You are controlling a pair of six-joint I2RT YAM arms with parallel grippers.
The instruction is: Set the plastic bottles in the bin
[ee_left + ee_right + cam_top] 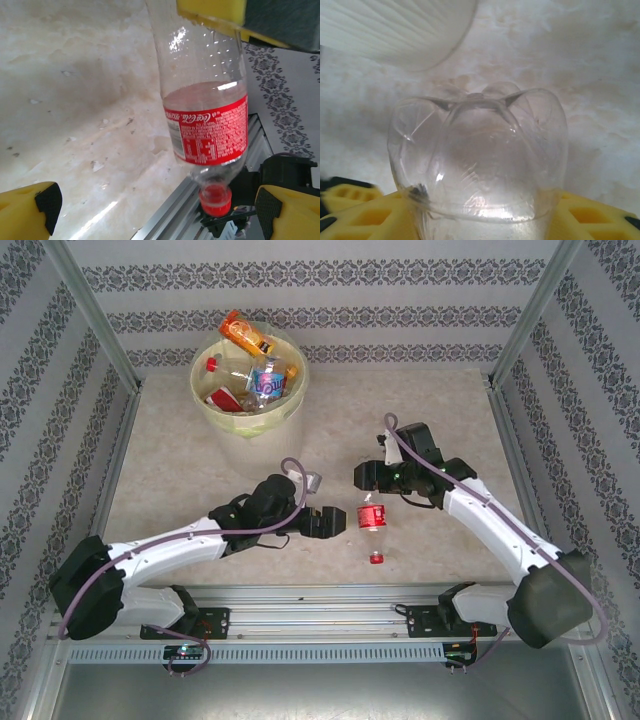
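R gripper [366, 480] grips bottle [372, 517] base, cap down; L gripper [337, 522] spread alongside

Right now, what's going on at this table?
The right gripper grips the base end of a clear red-labelled bottle, whose red cap points toward the arms' bases. The left gripper sits open just beside it, holding nothing. The bin, at the far side of the table, already holds several bottles. This one has not yet gone in.
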